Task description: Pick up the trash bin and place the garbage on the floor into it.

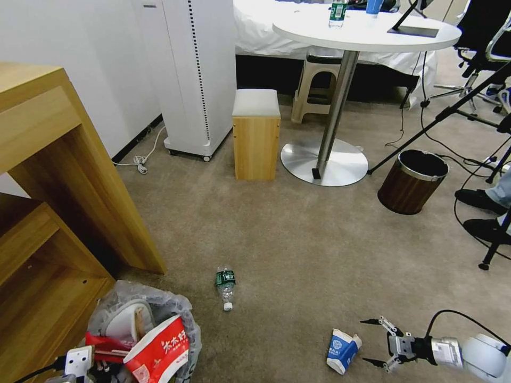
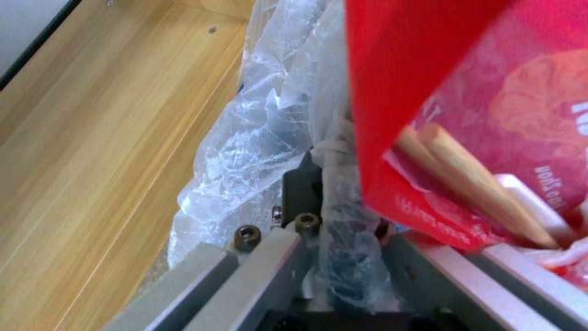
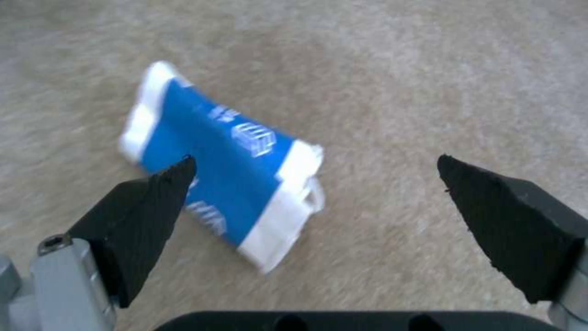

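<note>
On the floor (image 1: 298, 239), lower centre of the frame, lie 1 green-label bottle (image 1: 225, 284) and 1 blue-white carton (image 1: 342, 350). 1 bag-lined trash bin (image 1: 175, 308) sits lower left, 1 brown wood-grain bin (image 1: 411, 182) at right. 1 round desk (image 1: 367, 33) and 2 stools (image 1: 256, 133) stand at top.
</note>
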You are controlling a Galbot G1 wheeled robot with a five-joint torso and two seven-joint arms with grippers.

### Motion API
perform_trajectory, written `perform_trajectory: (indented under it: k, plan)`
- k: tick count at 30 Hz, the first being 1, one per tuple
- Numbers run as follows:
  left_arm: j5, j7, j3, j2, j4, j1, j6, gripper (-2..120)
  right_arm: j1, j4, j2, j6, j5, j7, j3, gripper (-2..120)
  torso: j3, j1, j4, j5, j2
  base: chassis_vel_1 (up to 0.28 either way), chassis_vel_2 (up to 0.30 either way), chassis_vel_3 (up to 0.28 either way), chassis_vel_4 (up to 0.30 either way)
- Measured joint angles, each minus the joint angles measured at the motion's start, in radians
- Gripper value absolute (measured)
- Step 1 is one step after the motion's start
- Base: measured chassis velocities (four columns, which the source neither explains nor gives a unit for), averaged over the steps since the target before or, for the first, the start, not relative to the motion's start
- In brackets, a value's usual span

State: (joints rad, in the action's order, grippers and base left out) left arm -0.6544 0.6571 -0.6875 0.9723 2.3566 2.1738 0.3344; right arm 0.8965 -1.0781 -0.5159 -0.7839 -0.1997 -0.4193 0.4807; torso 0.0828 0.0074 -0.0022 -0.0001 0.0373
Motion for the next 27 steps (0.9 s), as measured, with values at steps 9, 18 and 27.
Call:
perform_trajectory:
  k: [9,18,27]
  plan:
    - [0.003,-0.002,-0.001,-0.002,-0.007,-0.003,-0.003,0,-0.015,0.020,-0.056,0.025,-0.004,0.027,0.010,100,0.000,0.000,0.0000,0.0000,0.000,0.000,0.000,0.000,0.000]
    - [0.023,-0.008,0.000,0.003,-0.011,0.003,-0.004,0,0.002,0.083,-0.124,0.021,-0.008,0.012,0.025,100,0.000,0.000,0.0000,-0.0004,0.000,0.000,0.000,0.000,0.000]
    - [0.034,-0.011,-0.002,0.001,-0.008,0.000,-0.004,0,0.016,0.048,-0.091,0.011,-0.024,-0.009,0.021,100,0.000,0.000,-0.0003,-0.0002,0.000,0.000,0.000,0.000,0.000]
